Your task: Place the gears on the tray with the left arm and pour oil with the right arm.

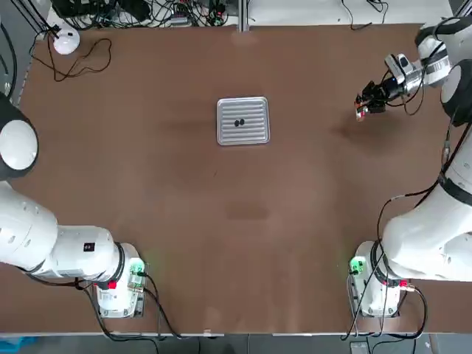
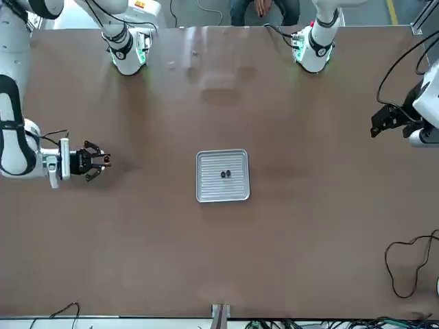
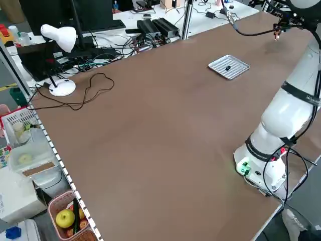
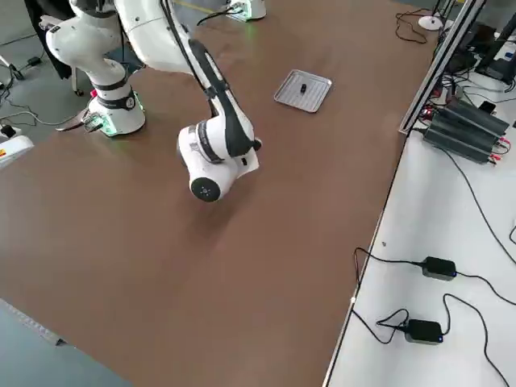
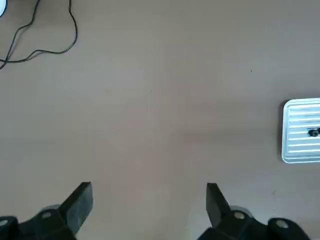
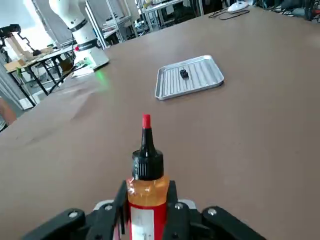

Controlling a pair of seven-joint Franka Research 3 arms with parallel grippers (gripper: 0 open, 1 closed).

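Gears already sit together mid-tray, left gripper idle with fingers apart (parked toward 9 o'clock), right gripper clamped on the oil bottle at 3 o'clock of the tray, well apart; pouring remains, I judge.

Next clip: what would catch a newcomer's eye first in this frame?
Probably the ribbed tray alone at mid-table, the two dark gears already lying on it. Next, the right gripper off to the tray's right, shut on the oil bottle, whose red tip faces toward the tray. The left gripper hangs open, well away from the tray.
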